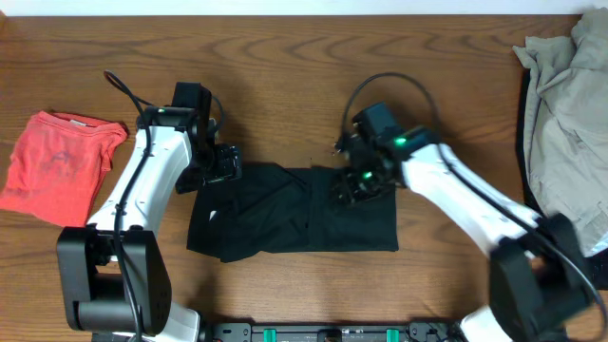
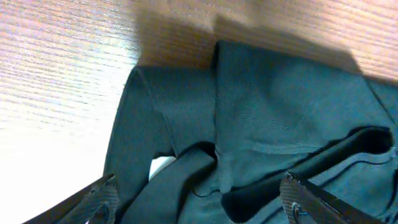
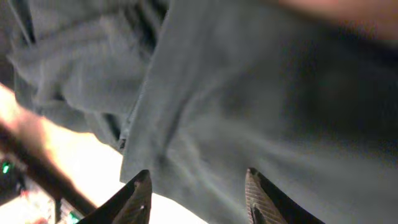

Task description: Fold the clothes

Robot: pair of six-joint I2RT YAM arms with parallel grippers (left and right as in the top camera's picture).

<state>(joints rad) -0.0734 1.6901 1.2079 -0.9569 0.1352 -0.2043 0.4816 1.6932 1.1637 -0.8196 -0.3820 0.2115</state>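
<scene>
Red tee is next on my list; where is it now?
Overhead, the red tee lies far left, just outside the left arm, apart from the black shirt.

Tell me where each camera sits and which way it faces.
Overhead: above the table, facing straight down on black shirt, red tee, beige garment; both arms show.
Left wrist: on the left arm, facing the shirt's edge; left pincer shows.
Right wrist: close over the shirt; right pincer shows.
Shared: all see the shirt.

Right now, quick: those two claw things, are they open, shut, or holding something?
Left end effector: open, over the black shirt, gripping nothing.
Right end effector: open, over the same shirt, gripping nothing.
</scene>
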